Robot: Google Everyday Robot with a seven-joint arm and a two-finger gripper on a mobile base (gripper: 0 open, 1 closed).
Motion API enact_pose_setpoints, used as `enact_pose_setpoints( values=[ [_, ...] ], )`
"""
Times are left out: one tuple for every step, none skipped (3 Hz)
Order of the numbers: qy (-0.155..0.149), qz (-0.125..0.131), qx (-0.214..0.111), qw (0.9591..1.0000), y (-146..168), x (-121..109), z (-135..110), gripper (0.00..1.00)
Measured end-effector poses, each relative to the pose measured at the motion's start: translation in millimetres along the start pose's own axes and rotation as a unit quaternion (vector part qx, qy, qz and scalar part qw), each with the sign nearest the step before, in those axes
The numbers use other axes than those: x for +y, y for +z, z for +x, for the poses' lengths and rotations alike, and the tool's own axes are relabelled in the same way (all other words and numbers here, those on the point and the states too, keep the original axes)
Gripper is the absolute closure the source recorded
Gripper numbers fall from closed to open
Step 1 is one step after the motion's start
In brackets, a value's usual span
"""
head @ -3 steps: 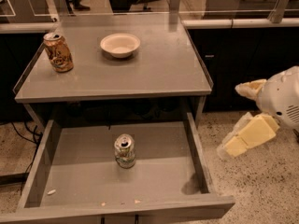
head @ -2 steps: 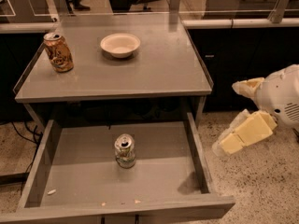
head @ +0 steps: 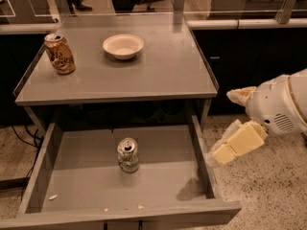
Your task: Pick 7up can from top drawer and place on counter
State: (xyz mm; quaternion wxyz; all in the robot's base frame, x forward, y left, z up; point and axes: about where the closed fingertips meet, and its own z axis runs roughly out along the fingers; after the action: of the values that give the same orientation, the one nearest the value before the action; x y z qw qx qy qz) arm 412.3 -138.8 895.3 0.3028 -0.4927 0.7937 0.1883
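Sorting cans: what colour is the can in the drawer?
Can: pale silvery-green and white, camera view; open tool right of drawer.

One camera looks down steeply from the near side, high above the top drawer, and faces the far end of the counter. It sits close, and the two fill most of the frame. The gripper shows at the right, just outside the drawer, fingers spread.
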Motion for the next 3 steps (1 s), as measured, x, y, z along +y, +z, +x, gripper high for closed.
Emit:
enact_pose_setpoints(
  values=[
    [-0.010,-0.002,-0.024,0.9997,35,15,3,0.00],
    [-0.008,0.007,-0.051,0.9986,77,18,14,0.00],
    [0.001,0.008,-0.060,0.9982,118,6,26,0.00]
  ],
)
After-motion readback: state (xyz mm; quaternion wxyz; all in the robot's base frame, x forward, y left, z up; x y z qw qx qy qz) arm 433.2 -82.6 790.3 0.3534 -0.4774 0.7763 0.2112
